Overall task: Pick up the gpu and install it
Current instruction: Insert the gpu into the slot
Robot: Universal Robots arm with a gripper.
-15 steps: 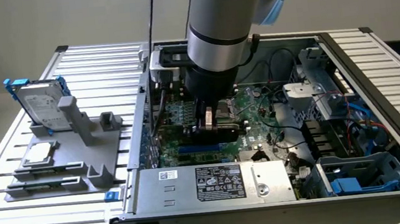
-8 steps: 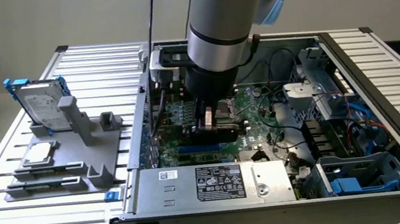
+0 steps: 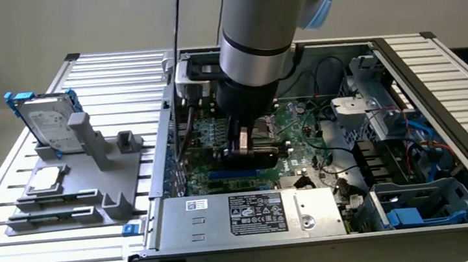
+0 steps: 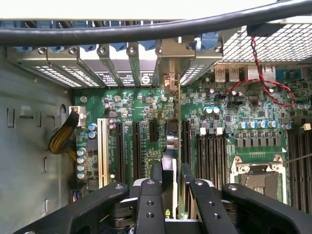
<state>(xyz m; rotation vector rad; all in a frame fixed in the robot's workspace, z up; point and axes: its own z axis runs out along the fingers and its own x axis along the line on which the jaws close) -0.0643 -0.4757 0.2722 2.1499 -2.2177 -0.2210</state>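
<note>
My gripper [image 4: 170,171] is down inside the open computer case [image 3: 156,178], shut on the gpu [image 4: 169,142]. The card is seen edge-on: a thin upright board running from between my fingers [image 4: 156,174] to its silver end bracket [image 4: 168,61] at the case's rear slot openings. It stands over the green motherboard [image 4: 146,105], between the long black expansion slots. How deep it sits in a slot is hidden by my fingers. In the exterior view the gripper [image 3: 249,147] hangs low over the motherboard [image 3: 298,121] near the case's middle.
A thick black cable [image 4: 146,30] crosses above the rear slots. The CPU socket [image 4: 256,178] and memory slots lie beside the card. Outside the case, a grey fixture [image 3: 91,178] holds a hard drive [image 3: 46,121] and a small square chip [image 3: 48,180]. The power supply [image 3: 252,214] sits at the front.
</note>
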